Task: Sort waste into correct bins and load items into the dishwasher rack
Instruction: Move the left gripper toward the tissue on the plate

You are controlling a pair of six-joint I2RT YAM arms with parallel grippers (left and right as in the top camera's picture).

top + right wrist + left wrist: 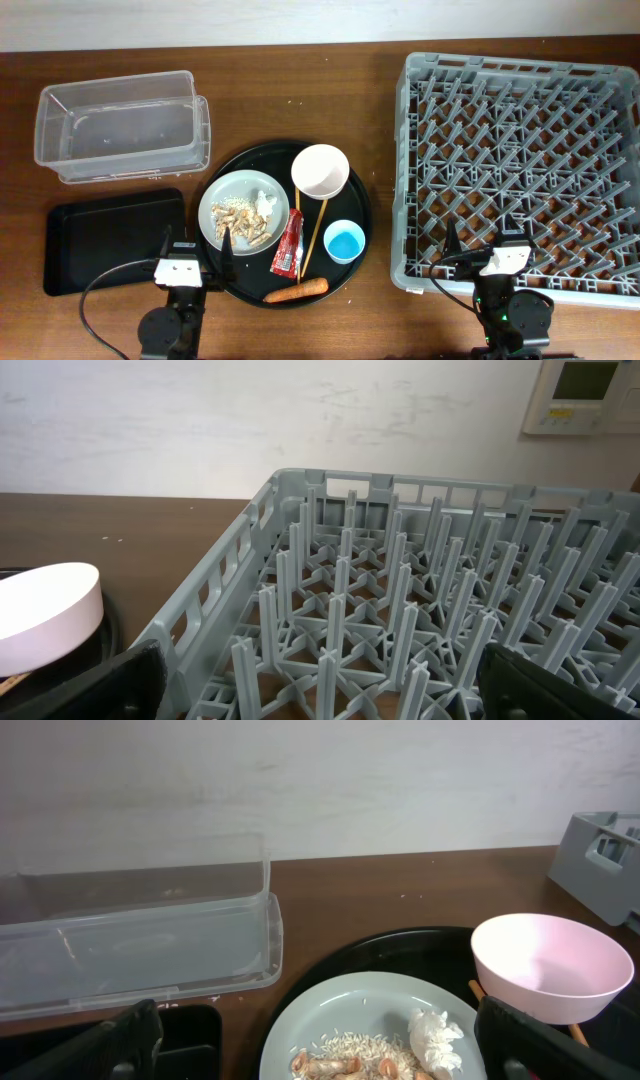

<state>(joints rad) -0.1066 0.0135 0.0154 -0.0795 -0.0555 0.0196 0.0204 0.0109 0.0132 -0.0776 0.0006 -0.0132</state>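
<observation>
A: How do the arms stand?
B: The left pincer (pixel 197 245) and right pincer (pixel 490 240) both hang released, fingers wide, gripping nothing. The left is at the plate's (pixel 222 195) near edge, the right by the rack's (pixel 405 180) near wall.
A: And the waste?
B: Food bits (pixel 250 230) and tissue (pixel 265 203) lie on the plate. The sachet (pixel 289 245), chopsticks (pixel 312 235) (perhaps a pair, too thin to tell), carrot piece (pixel 296 292), bowl (pixel 320 170) and cup (pixel 345 241) share the round black tray (pixel 362 205). The clear tub (pixel 60 130) and flat black tray (pixel 110 240) sit left on the tabletop (pixel 300 90).
</observation>
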